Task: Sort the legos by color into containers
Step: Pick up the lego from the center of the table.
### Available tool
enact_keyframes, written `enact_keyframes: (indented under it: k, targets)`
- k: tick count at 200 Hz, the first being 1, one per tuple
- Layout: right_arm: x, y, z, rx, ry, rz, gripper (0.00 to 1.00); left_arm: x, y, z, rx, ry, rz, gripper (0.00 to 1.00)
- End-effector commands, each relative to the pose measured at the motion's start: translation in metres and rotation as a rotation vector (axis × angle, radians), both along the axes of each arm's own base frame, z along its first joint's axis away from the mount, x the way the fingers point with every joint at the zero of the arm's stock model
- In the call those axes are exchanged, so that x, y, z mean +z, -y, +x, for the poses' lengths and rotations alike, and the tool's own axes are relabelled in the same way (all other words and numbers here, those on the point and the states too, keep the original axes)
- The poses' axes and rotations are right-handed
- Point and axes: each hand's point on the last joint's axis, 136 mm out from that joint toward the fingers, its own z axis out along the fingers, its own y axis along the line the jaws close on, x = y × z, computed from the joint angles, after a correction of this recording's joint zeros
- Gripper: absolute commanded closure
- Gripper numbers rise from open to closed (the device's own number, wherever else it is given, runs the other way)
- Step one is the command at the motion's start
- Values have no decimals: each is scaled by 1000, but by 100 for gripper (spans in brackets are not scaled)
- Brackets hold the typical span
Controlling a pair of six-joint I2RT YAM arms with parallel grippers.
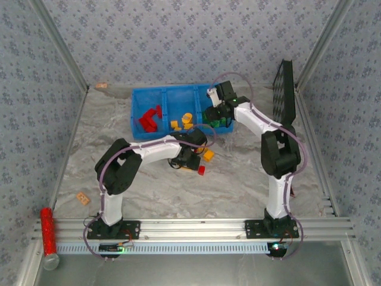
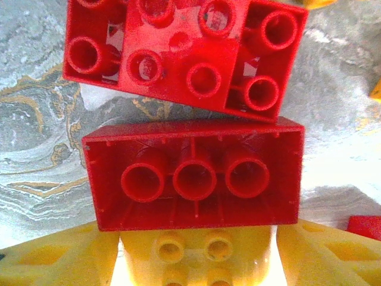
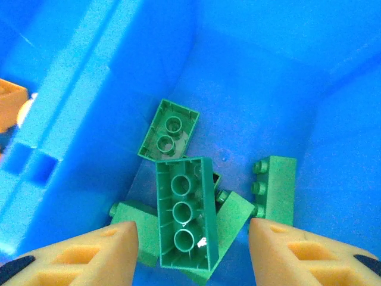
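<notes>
Right tool (image 3: 193,237) is hanging released over the containers' (image 1: 149,94) right bin, green legos (image 3: 183,220) piling below by color. Left tool (image 2: 196,241), before the containers, is seemingly closing on a yellow lego (image 2: 193,262) above 2 red legos (image 2: 193,176) on the worktop (image 2: 36,149).

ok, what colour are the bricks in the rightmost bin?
Green, every brick in that bin. Right wrist view shows it best.

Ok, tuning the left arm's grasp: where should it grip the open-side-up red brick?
Probably its two short end walls, from straight above: the hollow red brick lies flat, long walls crowded by the studs-up red brick and a yellow brick, ends free.
</notes>
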Motion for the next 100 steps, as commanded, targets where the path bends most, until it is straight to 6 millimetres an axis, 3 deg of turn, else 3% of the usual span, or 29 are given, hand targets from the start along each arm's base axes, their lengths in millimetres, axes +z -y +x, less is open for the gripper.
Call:
enact_keyframes:
  k: [1,64,82,100]
  targets:
    - [28,9,-9,-26,45,22,47,-14,-3,-4,19,-27,5,31]
    - [44,21,-50,-38,44,65,45,-25,-19,-19,57,-79,20,37]
    - [42,27,-64,-82,37,87,42,-19,-26,-22,62,-78,15,39]
    - [39,30,-82,-116,-1,139,33,-3,-30,-18,73,-56,-8,40]
